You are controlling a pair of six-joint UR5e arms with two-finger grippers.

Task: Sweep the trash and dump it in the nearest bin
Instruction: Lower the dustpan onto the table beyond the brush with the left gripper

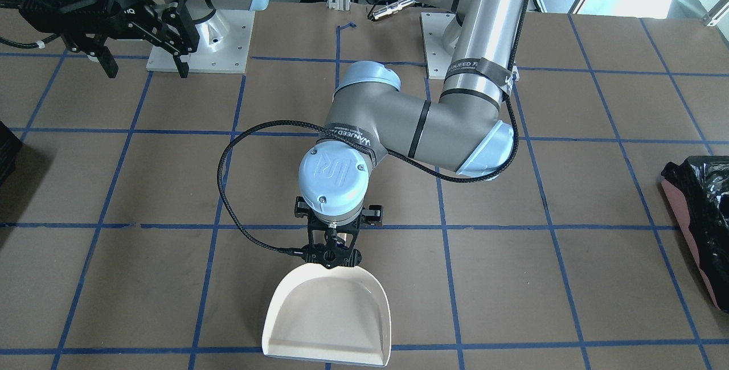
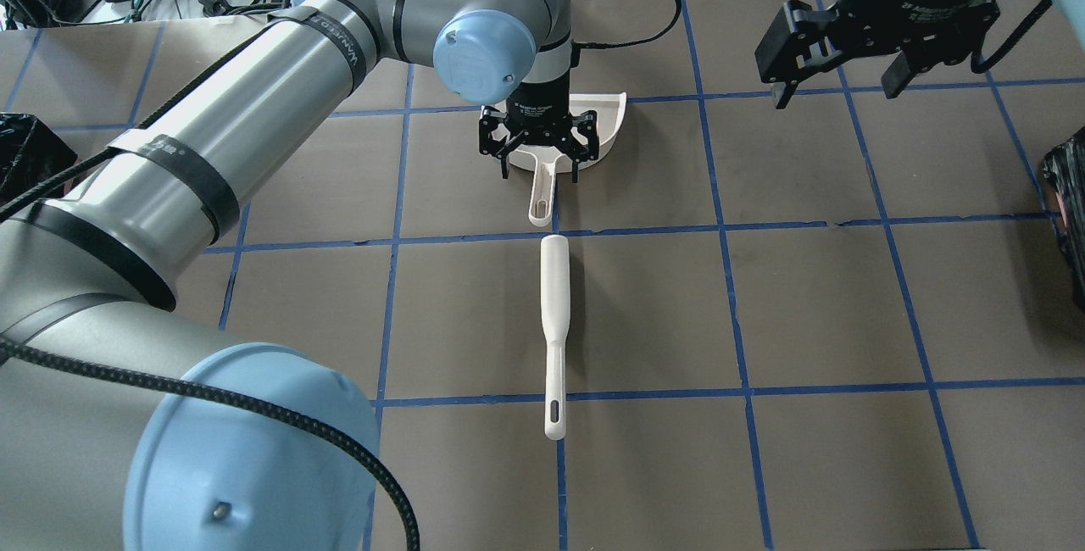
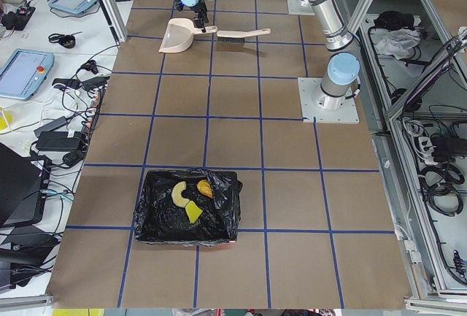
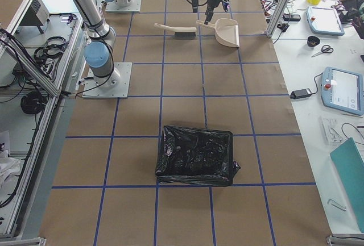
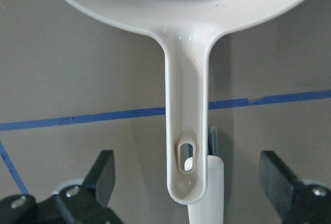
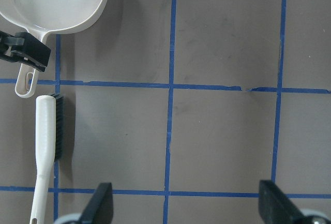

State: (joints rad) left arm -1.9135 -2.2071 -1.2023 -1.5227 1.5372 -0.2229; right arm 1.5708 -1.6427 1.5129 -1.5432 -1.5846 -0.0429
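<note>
Overhead exterior is showing the bin (image 2: 21, 148) sitting far left of the dustpan (image 2: 612, 114), with the trash (image 3: 191, 199) lying inside it. The left pincer (image 2: 542, 171) is hovering spread wide astride the dustpan's handle, gripping nothing. The brush (image 2: 553, 322) is lying on the worktop (image 2: 805, 305) just past the handle's tip. The right pincer (image 2: 835, 93) is hanging wide, well right of the dustpan.

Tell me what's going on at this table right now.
The left gripper hangs open over the white dustpan, jaws either side of its handle, not gripping. The brush lies on the table in line with that handle. The right gripper is open and empty. The trash already sits in the black-lined bin.
</note>
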